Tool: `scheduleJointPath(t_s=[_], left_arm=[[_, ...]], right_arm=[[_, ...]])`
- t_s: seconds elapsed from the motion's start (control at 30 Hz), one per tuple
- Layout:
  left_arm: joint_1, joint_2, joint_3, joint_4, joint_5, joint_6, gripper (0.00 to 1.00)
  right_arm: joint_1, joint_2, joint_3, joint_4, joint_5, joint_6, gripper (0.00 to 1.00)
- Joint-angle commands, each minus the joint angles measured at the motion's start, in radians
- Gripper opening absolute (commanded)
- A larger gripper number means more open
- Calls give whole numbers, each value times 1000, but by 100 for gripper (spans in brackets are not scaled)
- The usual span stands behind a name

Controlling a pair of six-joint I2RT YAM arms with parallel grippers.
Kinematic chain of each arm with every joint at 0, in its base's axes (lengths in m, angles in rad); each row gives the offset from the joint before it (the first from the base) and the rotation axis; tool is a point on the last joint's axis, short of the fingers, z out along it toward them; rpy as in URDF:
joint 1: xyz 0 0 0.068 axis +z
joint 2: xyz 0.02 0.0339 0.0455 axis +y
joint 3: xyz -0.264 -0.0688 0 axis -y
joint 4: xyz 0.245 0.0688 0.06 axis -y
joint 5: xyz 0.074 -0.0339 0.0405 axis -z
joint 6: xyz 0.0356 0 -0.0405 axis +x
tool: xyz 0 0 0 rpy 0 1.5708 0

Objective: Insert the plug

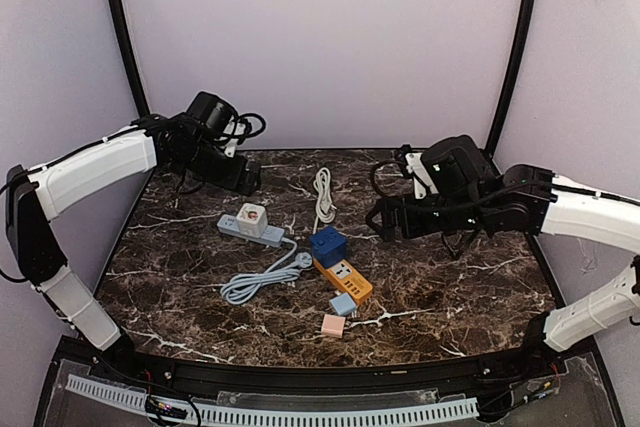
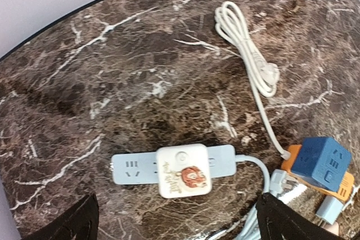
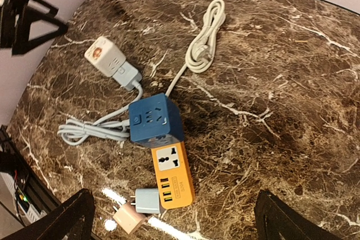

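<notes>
A pink adapter was seen nearest, just in front of the orange power strip, and a pale blue adapter lay against that strip's near end. A blue cube socket was set at its far end. Left of the orange strip a grey cable was coiled. Farther left, the white plug was seated in the grey-blue strip. A white cable was laid beyond. The left gripper and right gripper were held to either side, fingers spread apart, nothing clasped.

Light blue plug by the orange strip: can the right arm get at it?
Probably yes. The right gripper hangs open, and nothing covers the light blue plug beside the orange strip; only the pink plug close by might crowd a grasp.
</notes>
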Motion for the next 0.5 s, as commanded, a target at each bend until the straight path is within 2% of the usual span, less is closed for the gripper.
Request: scheduleJointPath(t_s=[0.0, 0.07, 0.23, 0.33, 0.47], left_arm=[[-53, -79, -83, 72, 249, 55, 99], [-119, -91, -111, 93, 324, 97, 97], [-289, -102, -192, 179, 368, 208, 95], [-328, -100, -224, 238, 412, 208, 88], [-374, -68, -253, 301, 408, 186, 87]], right_arm=[[-56, -16, -8, -21, 5, 73, 99], [-59, -6, 7, -53, 17, 78, 99], [-70, -21, 41, -179, 146, 175, 99], [-82, -43, 42, -179, 142, 179, 99], [-88, -51, 54, -188, 144, 177, 99]])
